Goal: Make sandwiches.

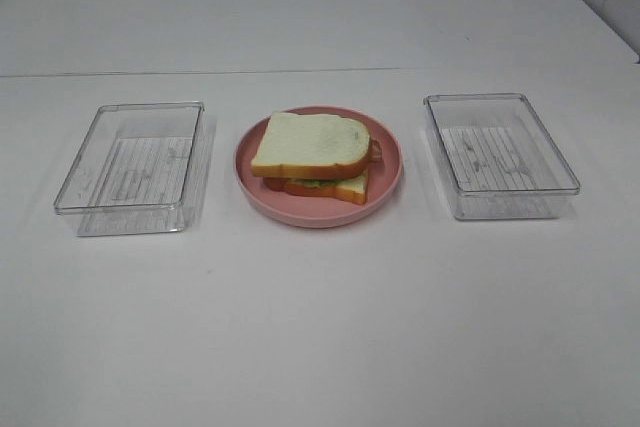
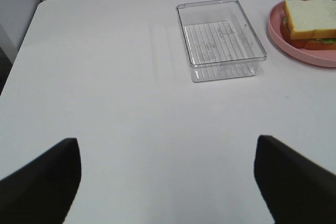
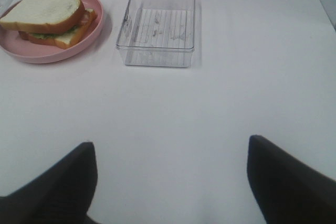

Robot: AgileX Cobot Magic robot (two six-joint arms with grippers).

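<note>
Basically done: the sandwich sits fully stacked on the pink plate at frame center, top slice on, both clear bins beside it empty. Left gripper and right gripper spread wide, holding nothing, well apart from the plate.

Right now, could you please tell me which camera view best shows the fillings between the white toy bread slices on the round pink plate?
The right wrist view: the sandwich shows its layered edge, green lettuce included. The exterior high view shows mostly the top slice. The left wrist view cuts it off at the frame edge.
</note>
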